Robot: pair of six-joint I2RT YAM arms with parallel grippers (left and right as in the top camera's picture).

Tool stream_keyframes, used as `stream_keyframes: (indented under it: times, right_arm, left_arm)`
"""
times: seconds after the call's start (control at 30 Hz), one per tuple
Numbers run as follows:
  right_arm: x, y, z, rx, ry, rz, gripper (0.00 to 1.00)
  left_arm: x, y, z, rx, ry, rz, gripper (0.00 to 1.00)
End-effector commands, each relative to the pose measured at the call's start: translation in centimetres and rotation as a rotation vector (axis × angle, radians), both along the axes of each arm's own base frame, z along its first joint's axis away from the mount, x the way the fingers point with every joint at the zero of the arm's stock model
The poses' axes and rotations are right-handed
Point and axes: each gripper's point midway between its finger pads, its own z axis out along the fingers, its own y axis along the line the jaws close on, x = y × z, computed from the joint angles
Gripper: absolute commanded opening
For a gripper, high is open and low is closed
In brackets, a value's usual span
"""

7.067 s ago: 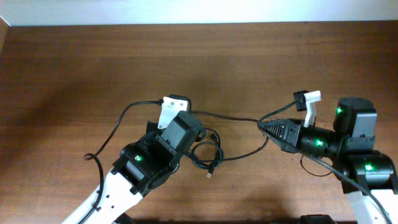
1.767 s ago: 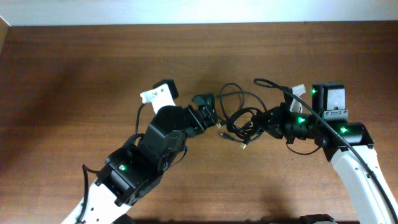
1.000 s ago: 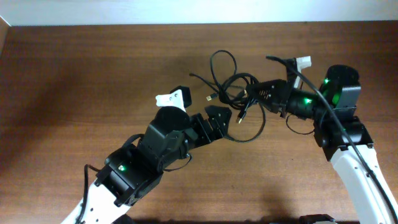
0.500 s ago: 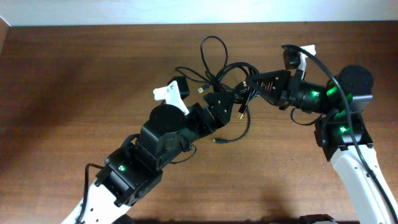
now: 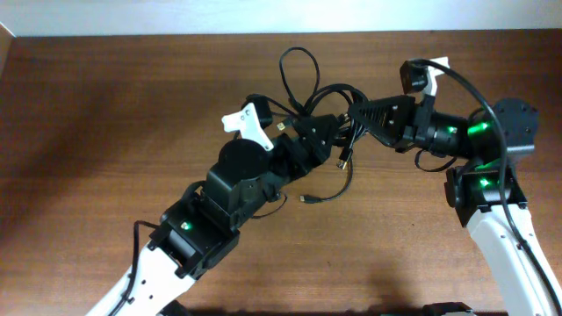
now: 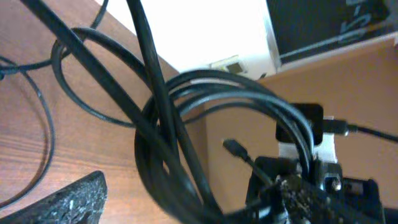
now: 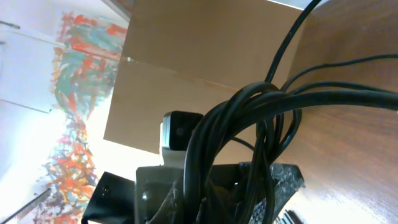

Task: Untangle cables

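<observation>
Right gripper (image 5: 362, 112): jaws pressed tight on the cables (image 5: 318, 95), pinching several black strands together at its tip. It points toward the left arm, over the far middle of the table (image 5: 132, 105).
Left gripper (image 5: 318, 136): jaws spread wide with nothing clamped. Its tip sits close against the near side of the bundle, facing the right gripper.
Left wrist view: one textured finger (image 6: 68, 199) shows in the lower left corner, clear of the strands. The cables cross just in front of it in a thick loop, and the right gripper's tip sits behind them.
Right wrist view: the cables lie bunched and twisted over this gripper's own fingers, with strands fanning out to the upper right.
Cables: one black tangle between the two gripper tips.
Far loop (image 5: 299, 66): a single loop standing out of the tangle toward the far edge of the table.
Hanging plug (image 5: 343, 162): silver-tipped, at the end of a strand running from the bundle toward the near side.
Second plug (image 5: 304, 198): at the end of a curved strand farther forward, beside the left arm.
</observation>
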Motion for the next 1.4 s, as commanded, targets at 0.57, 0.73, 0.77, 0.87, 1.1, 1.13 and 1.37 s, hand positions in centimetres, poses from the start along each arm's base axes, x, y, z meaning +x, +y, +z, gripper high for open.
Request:
stream_keyframes:
  times: [0.57,0.73,0.77,0.87,1.1,1.13,1.37]
  right_arm:
    - [-1.1,0.4,0.6,-0.01,-0.032,0.059,0.04]
    - [-1.1,0.4,0.6,-0.015,-0.052,0.058,0.08]
    - [-1.2,0.4,0.6,-0.02,-0.072,0.06,0.18]
    - [-1.4,0.4,0.5,-0.032,-0.115,0.071,0.56]
    - [-1.7,0.5,0.3,-0.069,-0.261,0.076,0.98]
    - [-1.7,0.5,0.3,-0.073,-0.269,0.079,1.0]
    - [-0.2,0.3,-3.6,-0.143,-0.169,0.017,0.99]
  left_arm:
    - [2.1,0.9,2.4,-0.039,-0.103,0.112,0.0]
    - [2.2,1.0,2.4,-0.038,-0.104,0.115,0.0]
    - [2.2,1.0,2.4,-0.035,-0.106,0.115,0.0]
    - [2.2,0.9,2.4,-0.005,-0.129,0.106,0.0]
    - [1.5,1.4,3.7,0.226,-0.342,0.044,0.0]
    - [1.4,1.6,3.9,0.259,-0.374,0.037,0.0]
    - [-0.5,3.2,6.7,0.396,-0.558,0.018,0.0]
